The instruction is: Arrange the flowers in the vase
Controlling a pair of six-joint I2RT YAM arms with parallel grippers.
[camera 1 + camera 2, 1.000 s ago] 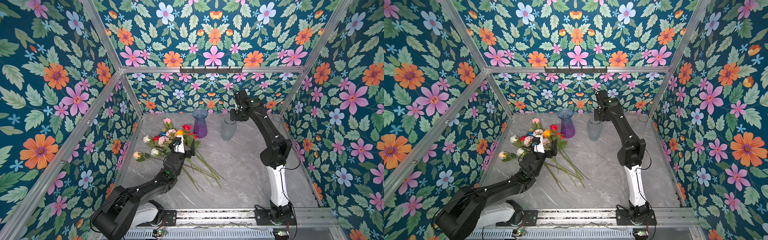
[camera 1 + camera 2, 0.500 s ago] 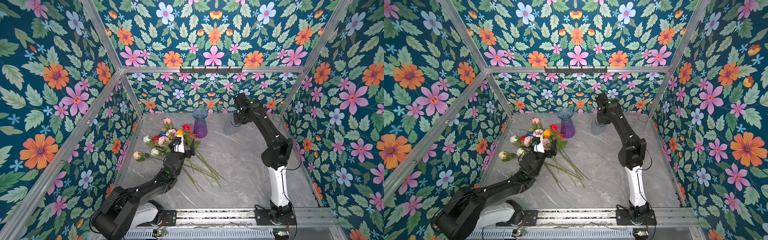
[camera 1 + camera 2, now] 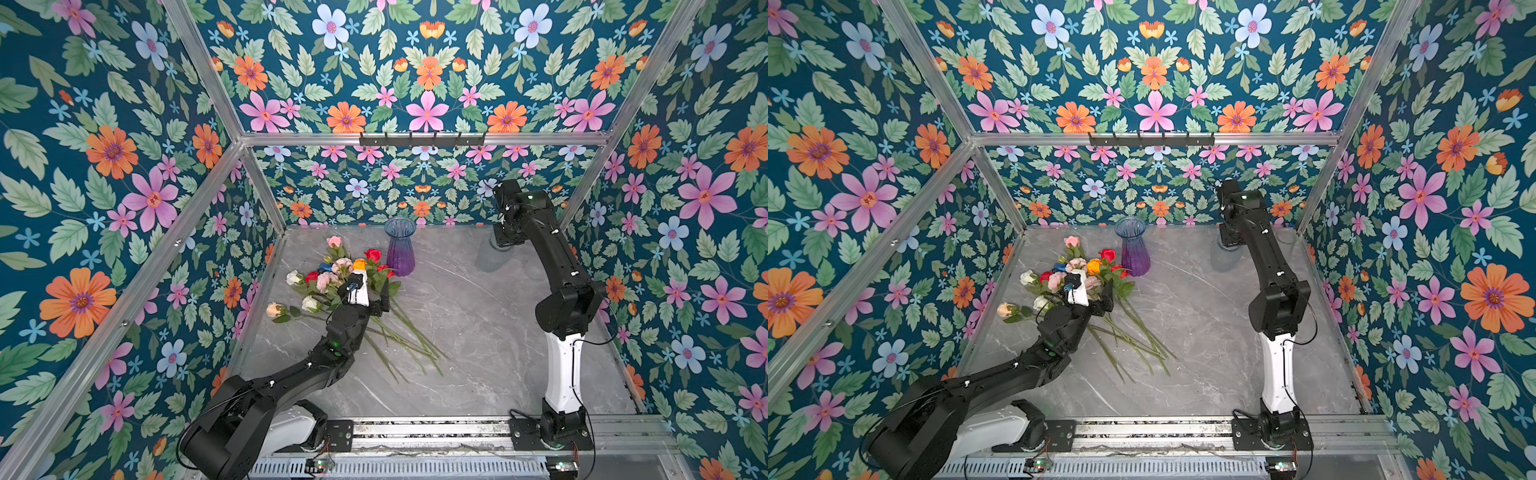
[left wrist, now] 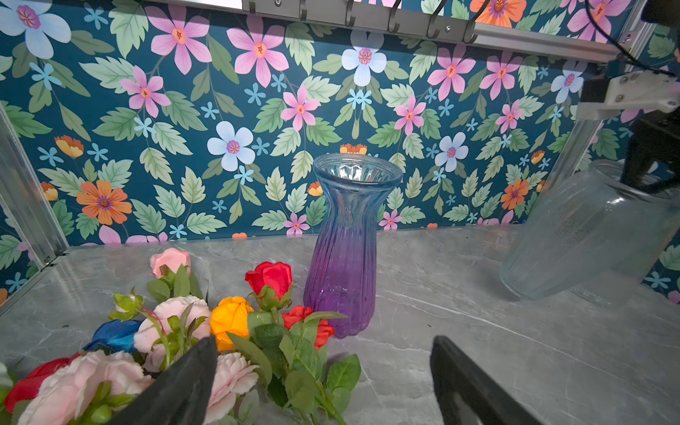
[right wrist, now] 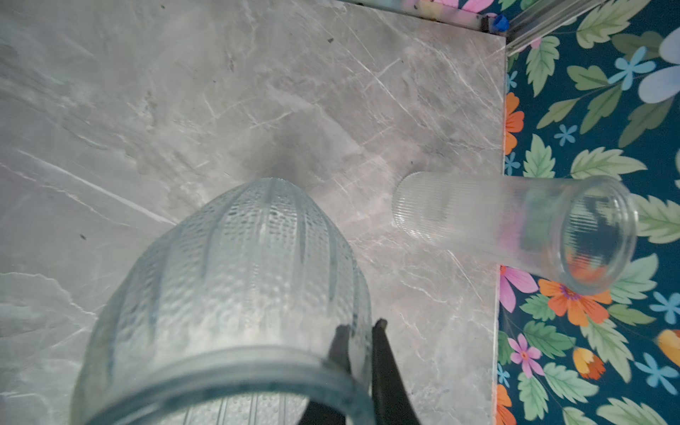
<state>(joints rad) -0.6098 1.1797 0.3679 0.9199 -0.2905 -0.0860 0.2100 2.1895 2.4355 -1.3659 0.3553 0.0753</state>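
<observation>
Left gripper (image 4: 323, 340): jaws apart, low over the heap, holding nothing.
Flowers (image 3: 332, 278): all lying on the tabletop.
Purple vase (image 3: 400, 249): upright, empty, just beside the blooms.
Right gripper (image 5: 362, 331): clamped on the rim of the tilted clear dimpled vase (image 5: 239, 276).
Progress: arranging not begun.

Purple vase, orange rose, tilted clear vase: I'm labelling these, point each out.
purple vase (image 4: 342, 279), left wrist view, ribbed body.
orange rose (image 4: 230, 319), left wrist view, bloom's middle.
tilted clear vase (image 4: 588, 228), left wrist view, side wall.
</observation>
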